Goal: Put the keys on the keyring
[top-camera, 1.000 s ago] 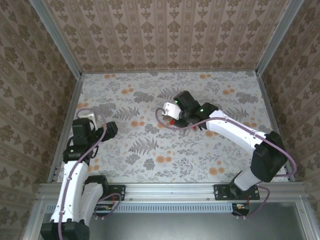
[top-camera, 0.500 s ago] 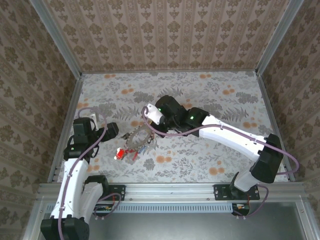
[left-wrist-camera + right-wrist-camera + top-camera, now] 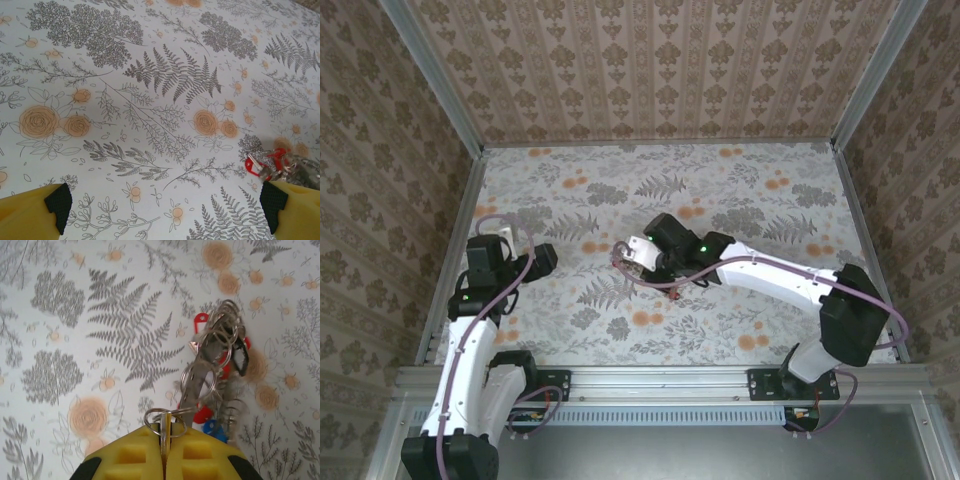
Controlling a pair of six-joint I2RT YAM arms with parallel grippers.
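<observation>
Keyring point(image 3: 201, 371) juts beyond right tool point(image 3: 164, 434) — pinched at one end.

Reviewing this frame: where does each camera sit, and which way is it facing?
Top external: above and behind the bases, looking down on the floral table; both arms show, with left gripper and right gripper.
Left wrist: low over the table, looking forward and down between its open yellow fingers.
Right wrist: looking down past its shut fingers, which pinch the key bunch.
Shared: both wrist views catch the key bunch.
</observation>
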